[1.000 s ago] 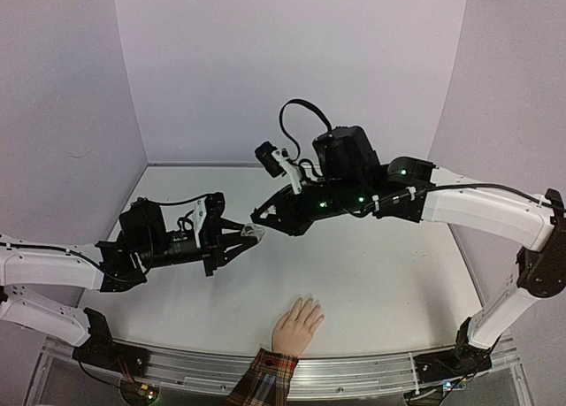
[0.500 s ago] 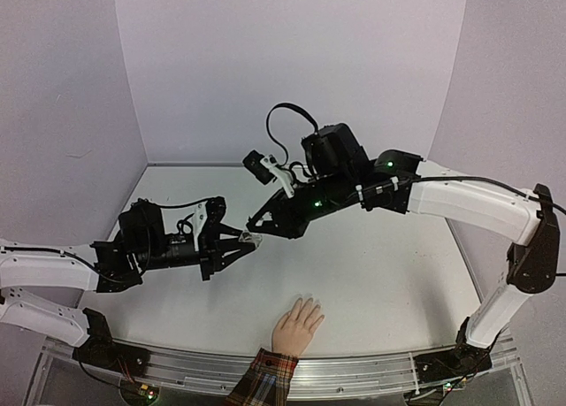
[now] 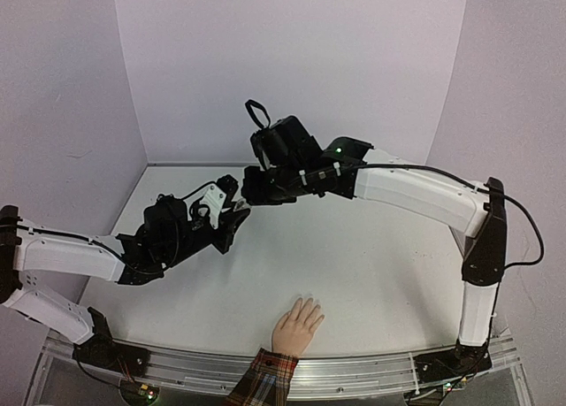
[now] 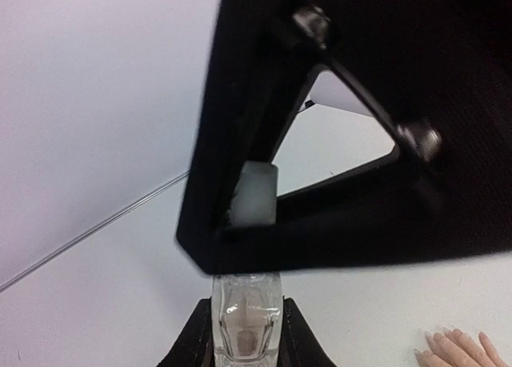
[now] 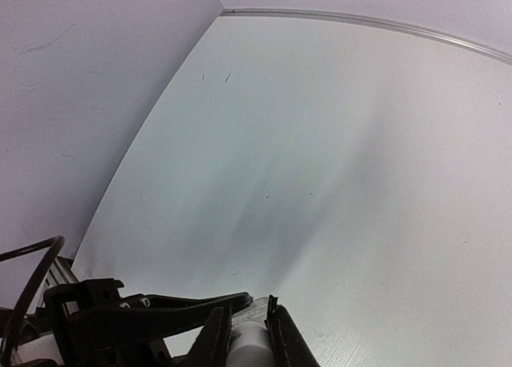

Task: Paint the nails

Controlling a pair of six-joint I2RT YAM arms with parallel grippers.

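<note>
Over the counter (image 3: 389, 282) toward its back left corner, the right end effector (image 5: 248, 341) has advanced and now clamps the white cap (image 4: 256, 193); the left end effector (image 4: 244, 341) grips the bottle (image 4: 244, 319). Uncapping can probably begin. The nails (image 3: 309, 302), apparently unpainted, rest at the near edge.

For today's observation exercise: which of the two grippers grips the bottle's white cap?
The right gripper: it pinches the white cap, while the left gripper holds the clear glass bottle beneath.
</note>
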